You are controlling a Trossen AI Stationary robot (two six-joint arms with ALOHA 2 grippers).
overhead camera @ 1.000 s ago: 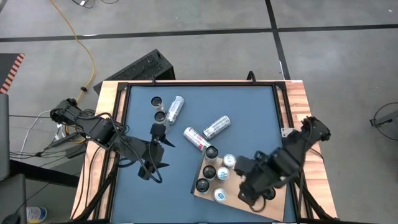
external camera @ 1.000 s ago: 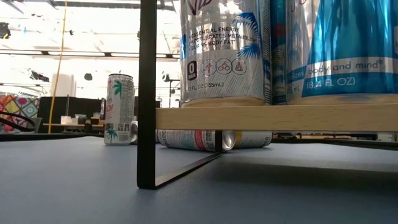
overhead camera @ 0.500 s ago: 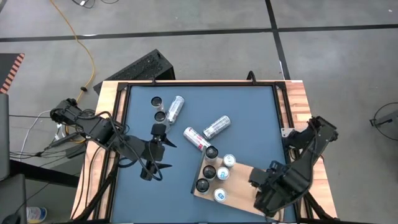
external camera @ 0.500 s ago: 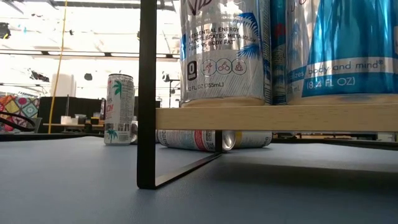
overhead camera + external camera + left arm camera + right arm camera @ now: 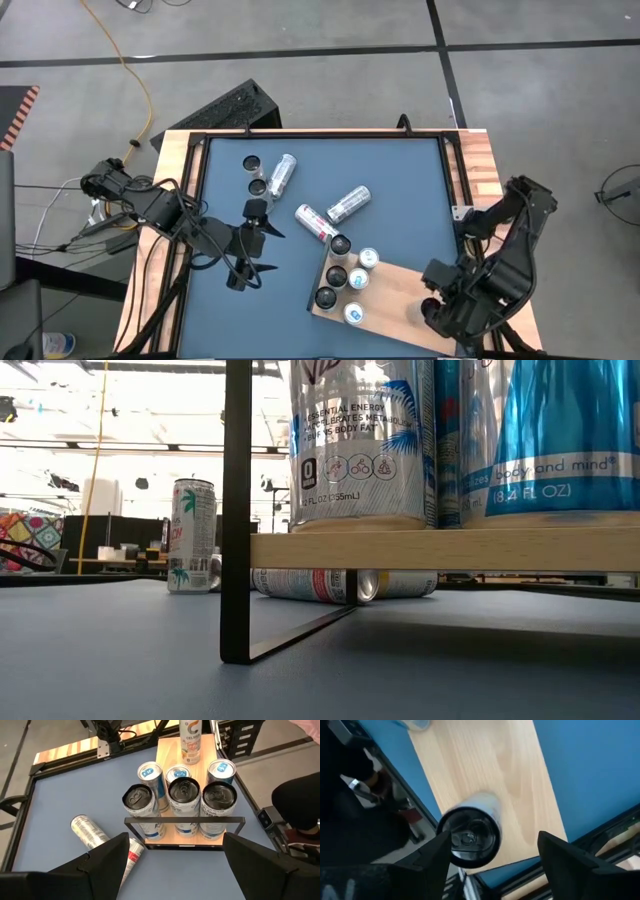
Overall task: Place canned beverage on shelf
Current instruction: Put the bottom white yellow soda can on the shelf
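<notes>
My right gripper (image 5: pixel 490 850) hangs partly open above a can (image 5: pixel 470 832) standing on the shelf (image 5: pixel 485 770), holding nothing. My left gripper (image 5: pixel 175 857) waits open, empty.

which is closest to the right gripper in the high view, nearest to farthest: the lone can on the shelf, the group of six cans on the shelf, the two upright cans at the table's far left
1. Lone can, on the shelf beside the right gripper.
2. Group of six cans, at the shelf's other end.
3. Two upright cans, far across the table near its left back corner.
</notes>
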